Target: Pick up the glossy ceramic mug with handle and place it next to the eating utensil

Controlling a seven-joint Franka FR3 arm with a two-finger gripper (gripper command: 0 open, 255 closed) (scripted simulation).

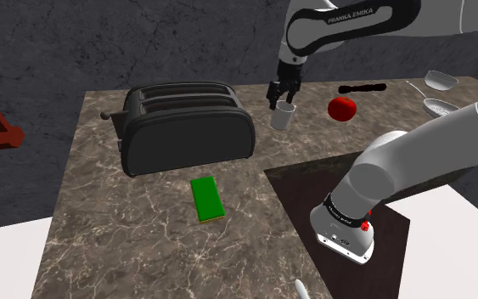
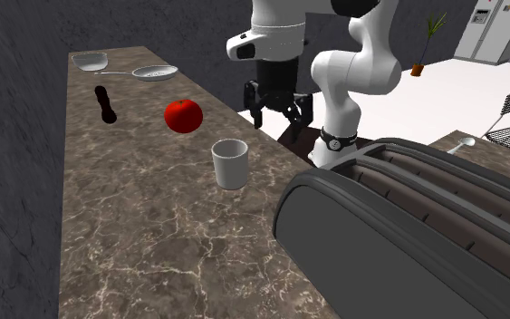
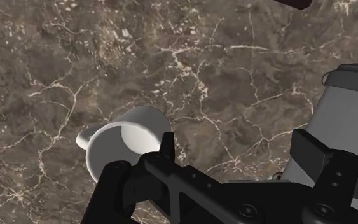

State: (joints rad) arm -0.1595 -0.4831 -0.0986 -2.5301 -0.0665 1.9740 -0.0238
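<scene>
The white mug (image 1: 283,117) is sitting unheld on the counter (image 1: 143,221), at nine o'clock from the tomato (image 1: 341,108) in the shoulder view. The gripper (image 1: 283,101) is hovering close over it, fingers (image 3: 311,153) apart; grasping and placing are lying ahead.

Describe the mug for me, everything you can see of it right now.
The mug is plain white and smooth, with an open top and one small handle. It stands upright and empty on the brown marbled counter, between the dark toaster and the red tomato. The open hand hangs above and beside it, not touching it.
</scene>
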